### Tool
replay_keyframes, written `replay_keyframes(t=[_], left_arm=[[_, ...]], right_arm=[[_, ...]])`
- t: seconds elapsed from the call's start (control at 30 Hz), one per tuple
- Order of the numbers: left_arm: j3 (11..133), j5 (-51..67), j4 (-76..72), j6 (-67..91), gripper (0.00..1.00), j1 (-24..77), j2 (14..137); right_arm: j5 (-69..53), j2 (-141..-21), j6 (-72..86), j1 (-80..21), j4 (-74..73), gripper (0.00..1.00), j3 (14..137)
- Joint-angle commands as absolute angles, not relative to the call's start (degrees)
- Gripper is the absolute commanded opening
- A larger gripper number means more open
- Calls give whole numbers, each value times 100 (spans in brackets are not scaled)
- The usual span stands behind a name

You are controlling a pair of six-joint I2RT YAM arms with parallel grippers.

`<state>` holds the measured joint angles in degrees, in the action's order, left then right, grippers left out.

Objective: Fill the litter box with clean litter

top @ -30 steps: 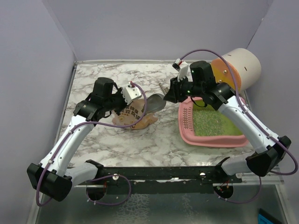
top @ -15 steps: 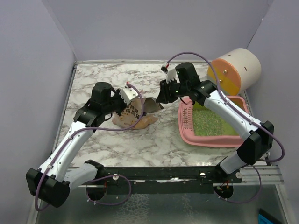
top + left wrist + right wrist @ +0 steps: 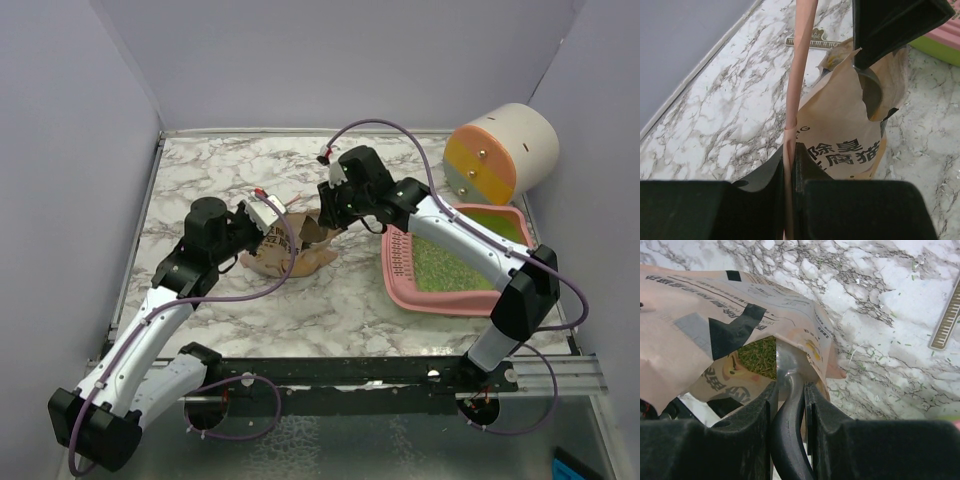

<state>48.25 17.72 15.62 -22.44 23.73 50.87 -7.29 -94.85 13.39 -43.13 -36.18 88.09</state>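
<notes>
Litter box (image 3: 450, 303) holds clean litter (image 3: 452, 265) | left tool (image 3: 788, 160) clamped on bag (image 3: 835, 125) edge | right tool (image 3: 790, 400) gripping scoop (image 3: 789, 362) inside bag

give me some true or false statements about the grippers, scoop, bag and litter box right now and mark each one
1. The right gripper is shut on the handle of the metal scoop. True.
2. The scoop's bowl hangs over the litter box. False: it is pushed into the mouth of the paper litter bag.
3. The left gripper pinches the bag's edge. True.
4. The litter box has nothing in it. False: green litter covers its floor.
5. The cream, orange and yellow cylinder lies at the table's left side. False: it lies at the far right, behind the litter box.
</notes>
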Motion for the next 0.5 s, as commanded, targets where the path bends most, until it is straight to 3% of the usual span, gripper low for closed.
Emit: replay_keyframes(t=[0.0,0.47], left_arm=[[4805,1702,673,-1975,0,2366,4829],[4663,1775,315,-1824,0,2373,4836]], right_arm=[[226,-9716,1249,-4455,-3482,1,9030],[648,-10089,1365,-4695,-2852,1,8001]])
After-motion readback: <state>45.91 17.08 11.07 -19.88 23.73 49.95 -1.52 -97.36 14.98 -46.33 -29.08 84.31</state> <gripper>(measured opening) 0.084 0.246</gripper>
